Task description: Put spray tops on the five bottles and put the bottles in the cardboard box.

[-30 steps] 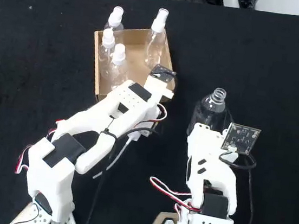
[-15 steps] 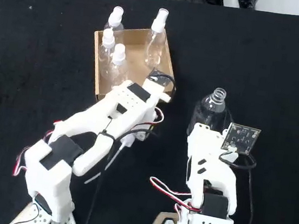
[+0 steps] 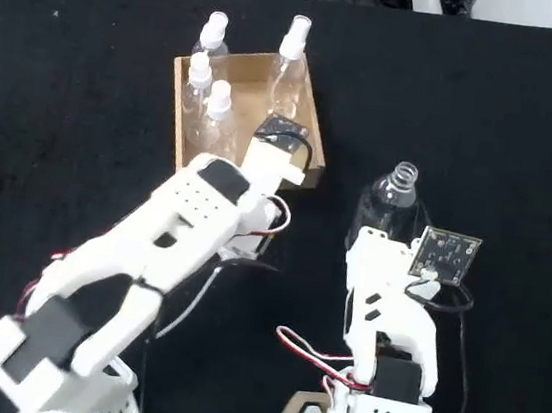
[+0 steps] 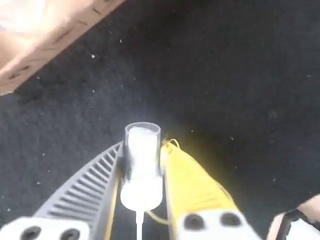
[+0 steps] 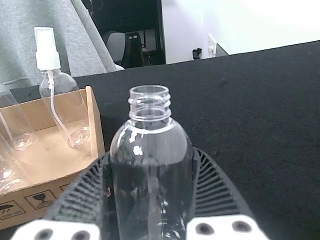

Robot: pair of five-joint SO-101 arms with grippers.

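Note:
In the left wrist view my left gripper (image 4: 143,150) is shut on a white spray top (image 4: 142,192) with a clear cap, held over the black table close to a corner of the cardboard box (image 4: 45,45). From above, the left arm (image 3: 204,218) reaches to the box's near right corner. My right gripper (image 5: 151,160) is shut on a clear bottle (image 5: 150,130) with an open threaded neck. This bottle (image 3: 393,196) stands upright to the right of the box (image 3: 181,104). Inside the box stand several bottles with spray tops (image 3: 219,99).
The black table (image 3: 508,124) runs bare to the right of and behind the open bottle, and also left of the box. The right arm's body (image 3: 389,311) rises at the near edge. One capped bottle (image 5: 50,85) stands by the box's far wall (image 5: 95,120).
The left arm has lifted and its wrist has shifted a little left toward the box, still holding the spray top. The right arm and its bottle have not moved.

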